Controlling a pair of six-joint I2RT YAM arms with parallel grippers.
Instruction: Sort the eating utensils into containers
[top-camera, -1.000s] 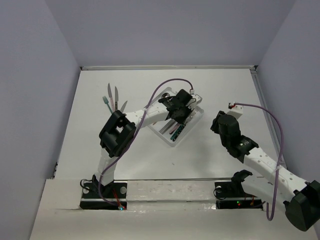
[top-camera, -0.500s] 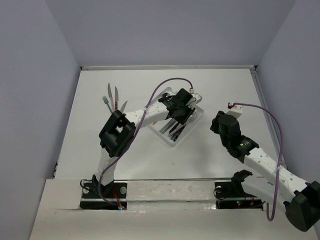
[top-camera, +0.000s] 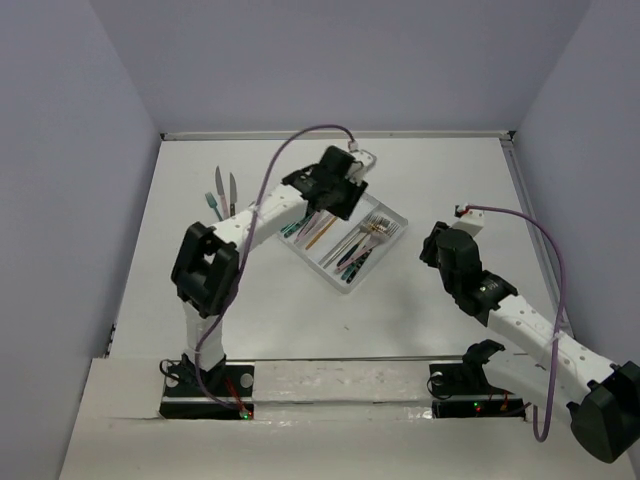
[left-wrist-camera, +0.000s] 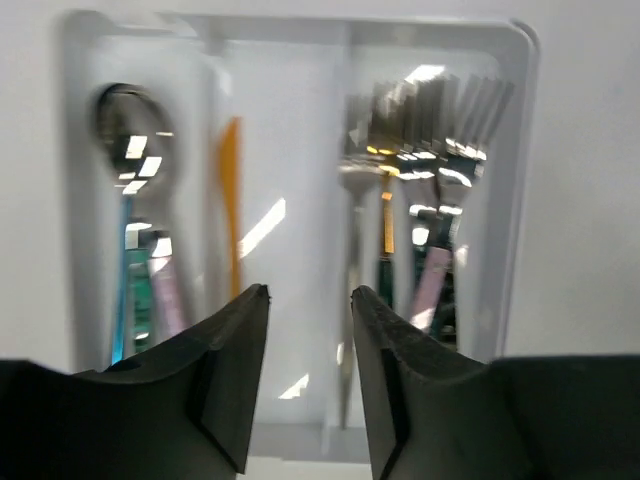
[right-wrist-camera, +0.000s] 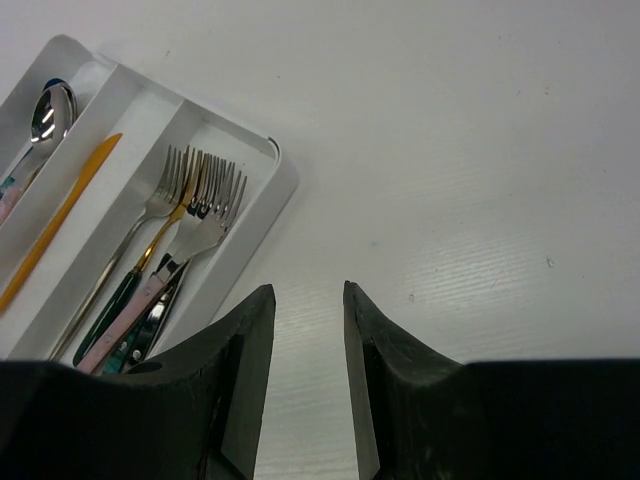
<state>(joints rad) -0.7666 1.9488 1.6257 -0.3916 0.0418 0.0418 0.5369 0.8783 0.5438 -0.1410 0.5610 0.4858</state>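
The container, a whitish three-compartment tray (top-camera: 343, 287), lies mid-table. In the left wrist view the tray (left-wrist-camera: 521, 150) holds spoons (left-wrist-camera: 131, 135) on the left, an orange knife (left-wrist-camera: 230, 185) in the middle and several forks (left-wrist-camera: 430, 115) on the right. My left gripper (left-wrist-camera: 310, 295) hovers over the tray, open, with nothing between its fingers. From above, the left gripper (top-camera: 322, 205) is at the tray's back-left end. My right gripper (right-wrist-camera: 305, 290) is open and empty over bare table right of the tray (right-wrist-camera: 272, 195). Several loose utensils (top-camera: 213, 203) (top-camera: 232, 190) lie at the back left.
The right gripper (top-camera: 437, 250) hangs right of the tray. The white table is enclosed by grey walls, with a raised edge along the back and right. Both arm bases stand at the near edge. A purple cable loops over each arm.
My left gripper has opened and pulled back and left from the tray's middle toward its back-left end, uncovering the forks. The right arm has not moved.
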